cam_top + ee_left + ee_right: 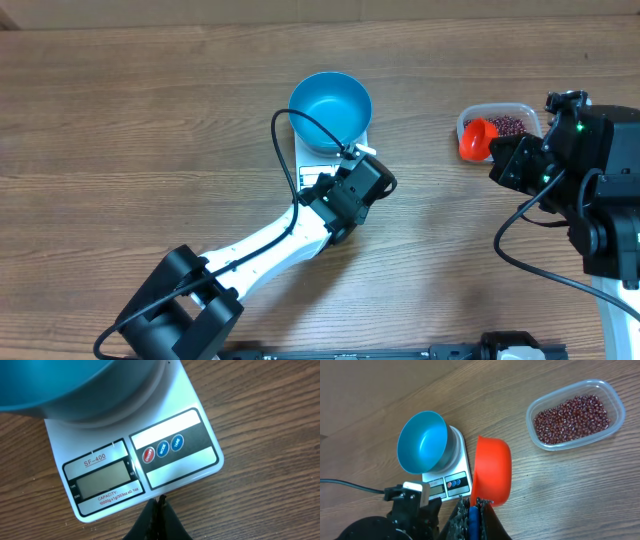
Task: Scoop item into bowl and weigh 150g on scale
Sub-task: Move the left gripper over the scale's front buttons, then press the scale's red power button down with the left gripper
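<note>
Taking the overhead view as my dial, with 12 at the far edge of the wooden table [150,100], the blue bowl [330,105] stands at about 12 o'clock from the table's middle. It sits on the far part of the white kitchen scale [187,395], and I can see nothing in it.

The scale's display [102,480] reads blank. Its red and two blue buttons [162,449] lie on the 6 o'clock side of the bowl.

My left gripper [159,507] has its fingers pressed together with nothing between them. Their tips are just beside the scale's front edge, at about 6 o'clock from the bowl.

The dark red beans [572,417] lie in a loose heap in a clear plastic tub [620,410], at about 3 o'clock from the bowl and well apart from it.

My right gripper [474,510] is closed tight on the blue handle of the orange-red scoop [494,474]. In the overhead view the scoop hangs over the tub's 9 o'clock end. I cannot tell whether it carries any beans.
</note>
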Robot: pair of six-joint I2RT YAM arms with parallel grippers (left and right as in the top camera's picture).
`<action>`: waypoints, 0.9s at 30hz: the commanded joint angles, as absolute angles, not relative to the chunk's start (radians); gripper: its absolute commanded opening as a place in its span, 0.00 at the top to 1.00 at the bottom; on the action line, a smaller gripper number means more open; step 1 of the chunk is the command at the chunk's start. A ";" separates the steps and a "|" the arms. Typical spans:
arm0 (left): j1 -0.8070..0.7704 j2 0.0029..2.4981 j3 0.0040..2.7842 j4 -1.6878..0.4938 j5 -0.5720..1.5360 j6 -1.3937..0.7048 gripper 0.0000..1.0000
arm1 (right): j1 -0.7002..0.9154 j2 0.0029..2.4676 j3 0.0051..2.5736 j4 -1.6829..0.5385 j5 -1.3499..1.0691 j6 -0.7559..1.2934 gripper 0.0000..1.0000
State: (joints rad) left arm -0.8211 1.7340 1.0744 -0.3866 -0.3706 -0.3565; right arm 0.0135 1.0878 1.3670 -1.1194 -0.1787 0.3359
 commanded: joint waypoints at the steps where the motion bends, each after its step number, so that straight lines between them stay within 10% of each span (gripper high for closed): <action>1: -0.821 1.741 1.055 -0.367 -0.369 -0.329 0.96 | 0.010 1.083 1.395 -1.113 -0.173 0.327 0.96; 27: -0.819 1.742 0.944 -0.164 -0.373 -0.296 0.96 | 0.010 1.083 1.395 -1.113 -0.176 0.327 0.96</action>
